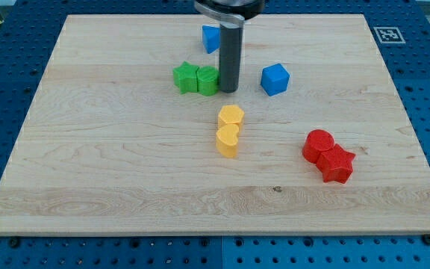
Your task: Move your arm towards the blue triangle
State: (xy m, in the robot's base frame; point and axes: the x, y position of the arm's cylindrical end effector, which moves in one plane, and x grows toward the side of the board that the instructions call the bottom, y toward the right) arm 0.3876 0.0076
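The blue triangle [210, 38] lies near the view's top centre, partly hidden behind my rod. My tip [228, 90] rests on the board below the triangle, touching the right side of the green cylinder [208, 80]. A green star [186, 77] sits against the cylinder's left. A blue cube [275, 78] lies to the right of my tip.
Two yellow blocks, a hexagon-like one [231, 116] and a heart [228, 140], stand in line at the centre. A red cylinder [319, 143] and a red star [337, 164] touch at the right. The wooden board [110, 172] lies on a blue perforated table.
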